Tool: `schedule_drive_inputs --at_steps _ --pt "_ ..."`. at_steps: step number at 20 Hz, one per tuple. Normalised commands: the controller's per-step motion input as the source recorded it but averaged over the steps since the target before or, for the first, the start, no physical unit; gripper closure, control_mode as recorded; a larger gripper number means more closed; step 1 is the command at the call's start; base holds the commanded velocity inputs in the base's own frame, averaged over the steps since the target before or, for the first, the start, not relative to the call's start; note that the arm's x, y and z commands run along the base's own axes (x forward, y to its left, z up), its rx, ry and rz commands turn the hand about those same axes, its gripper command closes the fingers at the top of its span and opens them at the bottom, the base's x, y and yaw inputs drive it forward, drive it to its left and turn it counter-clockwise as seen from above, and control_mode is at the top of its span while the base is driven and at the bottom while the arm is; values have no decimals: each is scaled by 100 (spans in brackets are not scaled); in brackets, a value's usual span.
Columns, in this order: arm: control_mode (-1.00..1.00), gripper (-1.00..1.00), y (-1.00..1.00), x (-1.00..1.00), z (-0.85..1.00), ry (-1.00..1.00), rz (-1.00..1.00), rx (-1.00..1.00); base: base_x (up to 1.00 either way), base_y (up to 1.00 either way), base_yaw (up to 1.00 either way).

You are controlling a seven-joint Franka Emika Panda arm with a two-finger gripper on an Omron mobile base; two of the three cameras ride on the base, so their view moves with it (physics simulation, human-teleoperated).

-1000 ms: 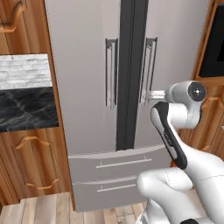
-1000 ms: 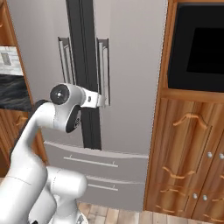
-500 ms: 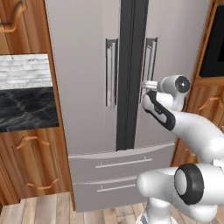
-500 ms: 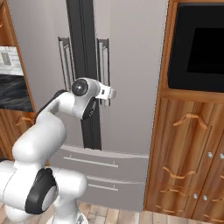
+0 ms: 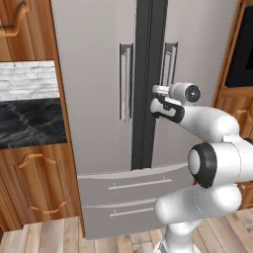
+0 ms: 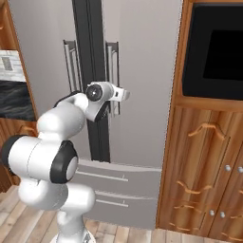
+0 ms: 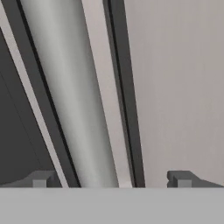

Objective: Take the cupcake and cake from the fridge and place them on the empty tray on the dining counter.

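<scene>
The fridge (image 5: pixel 94 99) stands with both grey doors shut, so the cupcake and the cake are hidden behind them. My gripper (image 5: pixel 157 90) is stretched forward to the right door's vertical bar handle (image 5: pixel 169 62), about halfway down it. From the right base view the gripper (image 6: pixel 125 95) reaches that same handle (image 6: pixel 112 59). In the hand view the handle (image 7: pixel 65 96) runs up between my two fingertips (image 7: pixel 41 178), and the gripper (image 7: pixel 109 179) is open around it without pinching it. The tray and the dining counter are out of view.
The left door's handle (image 5: pixel 125 81) sits just across the dark centre strip (image 5: pixel 146 99). Two drawers (image 5: pixel 133 185) lie under the doors. A black wall oven (image 6: pixel 213 52) in wooden cabinets (image 6: pixel 204 180) flanks the fridge on the right; a black marble wall counter (image 5: pixel 29 121) on the left.
The arm has stretched forward and carried the hand from in front of the fridge up to the right door handle. The jaws stayed open.
</scene>
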Motion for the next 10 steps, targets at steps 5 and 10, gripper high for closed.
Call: schedule_drive_inputs --at_steps 5,10 --pt "-100 100 -3 100 -2 0 0 0 0 0 0" --pt "-100 100 -9 11 3 1 0 0 0 0 0"
